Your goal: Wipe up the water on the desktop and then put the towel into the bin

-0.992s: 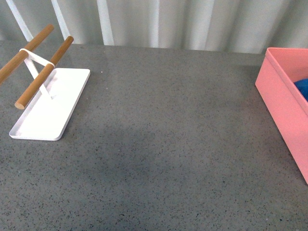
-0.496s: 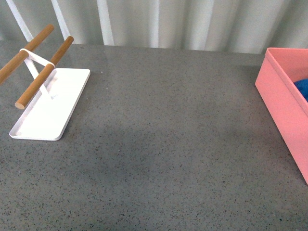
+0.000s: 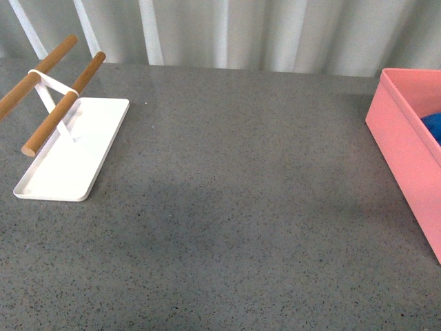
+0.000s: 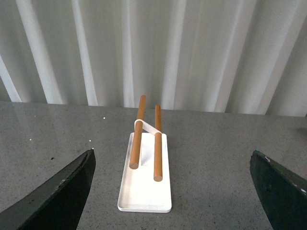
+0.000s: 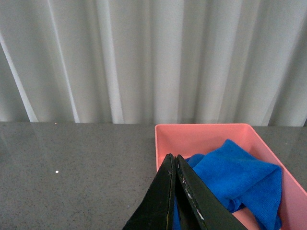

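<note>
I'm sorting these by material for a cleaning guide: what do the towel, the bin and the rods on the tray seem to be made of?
The towel looks like soft microfibre cloth: matte bright blue, fuzzy, crumpled in folds. The bin seems to be smooth plastic: even salmon pink, straight thin walls, though the finish alone doesn't prove it. The rods look like plain wood, brown and matte, round.

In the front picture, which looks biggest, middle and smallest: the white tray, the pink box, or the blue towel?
Largest to smallest, as they look in the front view:
1. The bin, though the picture's edge cuts it off.
2. The white tray.
3. The towel; only a small corner shows above the bin's rim, so its real size is hidden.
</note>
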Action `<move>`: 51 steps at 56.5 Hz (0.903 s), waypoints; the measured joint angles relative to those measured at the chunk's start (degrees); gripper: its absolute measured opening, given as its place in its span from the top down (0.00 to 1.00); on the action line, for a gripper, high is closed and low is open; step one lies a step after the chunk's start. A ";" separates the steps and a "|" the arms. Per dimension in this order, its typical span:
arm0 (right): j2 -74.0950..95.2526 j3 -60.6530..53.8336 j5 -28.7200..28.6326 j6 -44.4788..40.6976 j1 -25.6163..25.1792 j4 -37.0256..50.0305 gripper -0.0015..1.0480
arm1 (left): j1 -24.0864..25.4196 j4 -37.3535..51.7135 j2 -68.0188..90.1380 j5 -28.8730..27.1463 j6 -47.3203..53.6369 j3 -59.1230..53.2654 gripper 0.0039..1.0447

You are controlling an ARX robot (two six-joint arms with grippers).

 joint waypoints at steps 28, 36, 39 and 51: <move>-12.09 -0.02 0.02 0.00 0.00 -11.74 0.97 | 0.00 -0.02 0.00 -0.02 -0.02 0.00 0.06; -14.36 -0.04 0.02 0.02 0.00 -14.05 0.97 | 0.00 -0.02 0.00 0.00 0.00 0.00 0.06; -15.34 -0.04 0.02 0.02 0.00 -15.02 0.97 | 0.00 -0.02 0.00 0.00 0.00 0.00 0.06; -25.49 0.00 0.09 0.07 0.00 -26.16 0.97 | 0.00 -0.02 0.00 -0.02 0.00 0.00 0.06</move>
